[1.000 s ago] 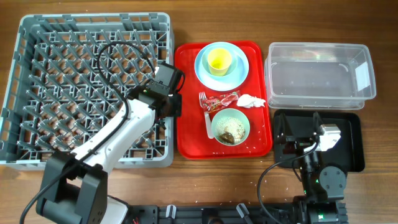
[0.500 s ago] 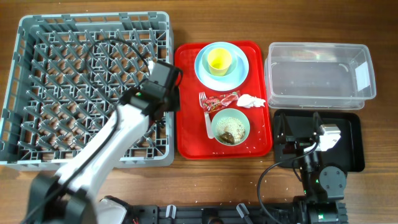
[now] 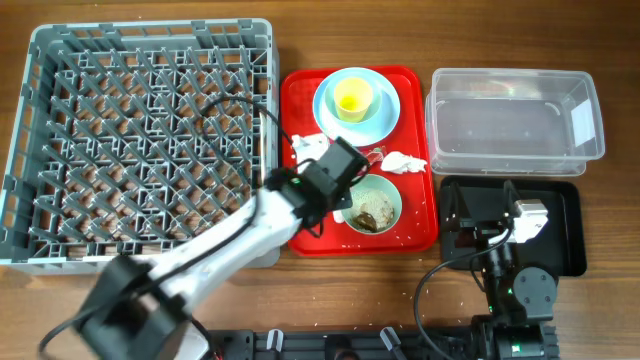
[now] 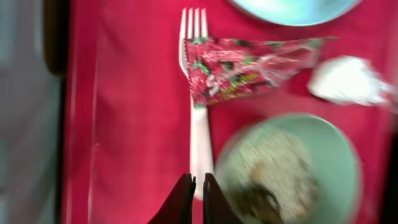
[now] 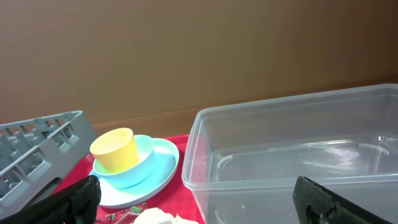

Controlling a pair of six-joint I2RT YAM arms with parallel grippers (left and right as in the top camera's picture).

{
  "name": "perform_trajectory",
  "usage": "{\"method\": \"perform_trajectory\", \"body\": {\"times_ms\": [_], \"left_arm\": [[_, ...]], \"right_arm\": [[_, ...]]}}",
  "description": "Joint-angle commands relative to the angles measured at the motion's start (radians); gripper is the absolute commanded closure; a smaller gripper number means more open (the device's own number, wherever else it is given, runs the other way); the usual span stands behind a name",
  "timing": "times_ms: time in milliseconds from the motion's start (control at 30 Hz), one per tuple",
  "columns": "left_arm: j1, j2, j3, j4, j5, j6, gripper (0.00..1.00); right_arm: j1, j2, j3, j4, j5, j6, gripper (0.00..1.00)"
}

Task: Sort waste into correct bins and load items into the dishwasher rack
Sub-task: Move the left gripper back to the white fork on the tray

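My left gripper (image 3: 338,183) hangs over the red tray, shut and holding nothing. In the left wrist view its tips (image 4: 196,186) hover over the handle of the white fork (image 4: 199,93). The red wrapper (image 4: 242,71) lies across the fork's tines, with the white tissue (image 4: 348,81) to its right. A mint bowl (image 3: 378,207) of food scraps sits just right of the tips. The blue plate (image 3: 385,118) carries a mint bowl and the yellow cup (image 3: 352,97). The grey rack (image 3: 140,140) stands at the left. My right gripper (image 3: 495,215) rests open over the black tray (image 3: 570,235), facing the clear tub (image 5: 298,149).
The flat red serving tray (image 3: 300,225) lies between the rack and the two bins. The clear tub (image 3: 515,115) stands behind the black tray at the right. Small crumbs dot the wooden table near the front edge.
My left arm has swung right, from above the rack's right edge to over the red tray, and now covers the fork in the overhead view. The right arm has not moved.
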Motion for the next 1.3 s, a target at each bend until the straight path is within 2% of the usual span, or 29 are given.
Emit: {"method": "perform_trajectory", "body": {"times_ms": [0,33,100,267,433,833,933,1000,1267], "left_arm": [[-0.007,0.127,-0.007,0.049,-0.072,-0.048,0.82],[-0.007,0.149,-0.007,0.079,-0.072,-0.048,0.68],[-0.007,0.154,-0.007,0.096,-0.071,-0.048,0.66],[-0.008,0.156,-0.008,0.122,-0.071,-0.048,0.75],[-0.018,0.177,-0.008,0.131,-0.041,-0.047,0.78],[-0.051,0.185,-0.008,0.173,-0.038,-0.039,0.77],[-0.054,0.186,-0.008,0.175,-0.044,0.048,0.77],[-0.054,0.187,-0.008,0.17,-0.068,0.047,0.77],[-0.045,0.28,-0.009,0.187,-0.114,0.046,0.78]], "right_arm": [[-0.004,-0.005,-0.001,0.003,-0.002,0.006,0.0],[-0.004,-0.005,-0.001,0.003,-0.002,0.006,0.0],[-0.004,-0.005,-0.001,0.003,-0.002,0.006,0.0],[-0.004,-0.005,-0.001,0.003,-0.002,0.006,0.0],[-0.004,-0.005,-0.001,0.003,-0.002,0.006,0.0],[-0.004,-0.005,-0.001,0.003,-0.002,0.006,0.0],[-0.004,-0.005,-0.001,0.003,-0.002,0.006,0.0],[-0.004,-0.005,-0.001,0.003,-0.002,0.006,0.0],[-0.004,-0.005,-0.001,0.003,-0.002,0.006,0.0]]}}
